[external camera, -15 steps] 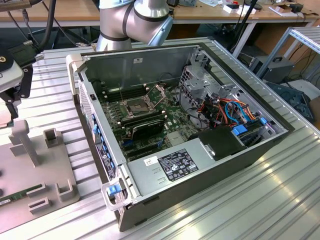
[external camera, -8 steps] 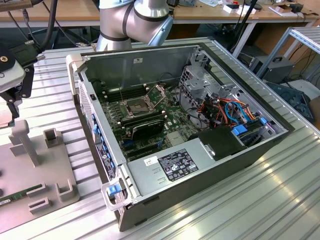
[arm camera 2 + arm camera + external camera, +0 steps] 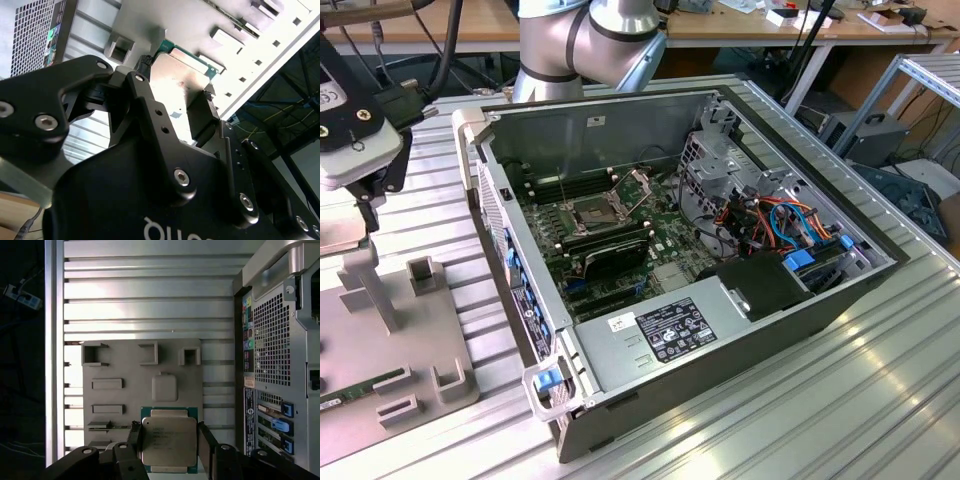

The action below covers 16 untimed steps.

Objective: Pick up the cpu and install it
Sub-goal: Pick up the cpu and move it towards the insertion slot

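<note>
In the first wrist view, one edge of the cpu is hidden behind the claw. In the exterior view the arm runs off the top edge.

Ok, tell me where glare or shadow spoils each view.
Second wrist view: glare washes out the metal face of the cpu. First wrist view: the cpu is evenly lit and sharp. Exterior view: bright streaks of reflected light on the ribbed table.

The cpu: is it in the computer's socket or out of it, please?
Out: the cpu is held in the hand above the grey tray, outside the computer case.
</note>
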Each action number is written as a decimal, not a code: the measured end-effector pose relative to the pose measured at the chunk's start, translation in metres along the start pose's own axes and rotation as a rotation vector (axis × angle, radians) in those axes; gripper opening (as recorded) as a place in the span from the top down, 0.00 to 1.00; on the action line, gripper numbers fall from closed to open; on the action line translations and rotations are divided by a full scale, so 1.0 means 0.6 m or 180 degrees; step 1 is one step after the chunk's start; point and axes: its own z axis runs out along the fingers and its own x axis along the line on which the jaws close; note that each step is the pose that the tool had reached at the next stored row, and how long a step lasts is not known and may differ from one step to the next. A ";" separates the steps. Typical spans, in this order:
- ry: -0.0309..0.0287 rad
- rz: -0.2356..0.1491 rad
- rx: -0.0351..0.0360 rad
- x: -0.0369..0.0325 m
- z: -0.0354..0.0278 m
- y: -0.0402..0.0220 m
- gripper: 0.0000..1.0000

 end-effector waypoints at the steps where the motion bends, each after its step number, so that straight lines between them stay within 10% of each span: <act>1: 0.0000 0.0000 0.0000 -0.002 0.000 0.000 0.46; 16: 0.0000 0.0000 0.0000 -0.053 -0.001 0.001 0.46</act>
